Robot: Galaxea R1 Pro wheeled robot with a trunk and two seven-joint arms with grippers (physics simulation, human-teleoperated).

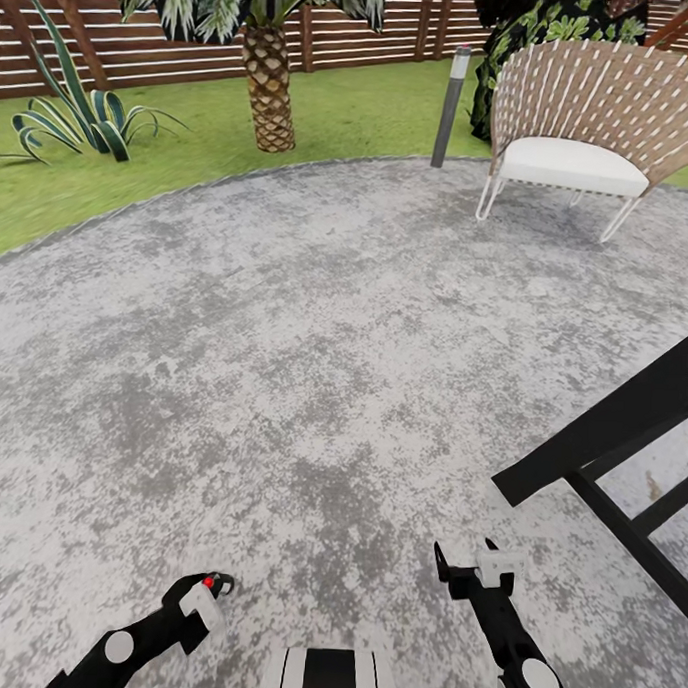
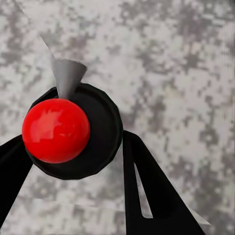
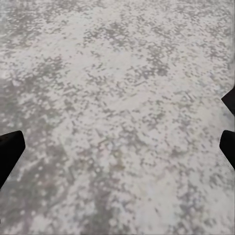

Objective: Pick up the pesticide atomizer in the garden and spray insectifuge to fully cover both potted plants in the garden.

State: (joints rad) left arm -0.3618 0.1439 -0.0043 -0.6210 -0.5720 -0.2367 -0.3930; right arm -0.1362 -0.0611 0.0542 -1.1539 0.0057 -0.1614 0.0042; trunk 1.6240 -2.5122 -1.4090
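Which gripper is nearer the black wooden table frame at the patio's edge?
Right. The right gripper hovers just beside the black wooden table frame, low on the robot's right; the left gripper is farther off across the grey paved patio.

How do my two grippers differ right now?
The left gripper is shut on a dark round object with a red ball top, seemingly the atomizer; the right gripper is open and empty, its fingertips wide apart. In the head view the left gripper sits lower in the picture than the right gripper. Both hang over the grey patio.
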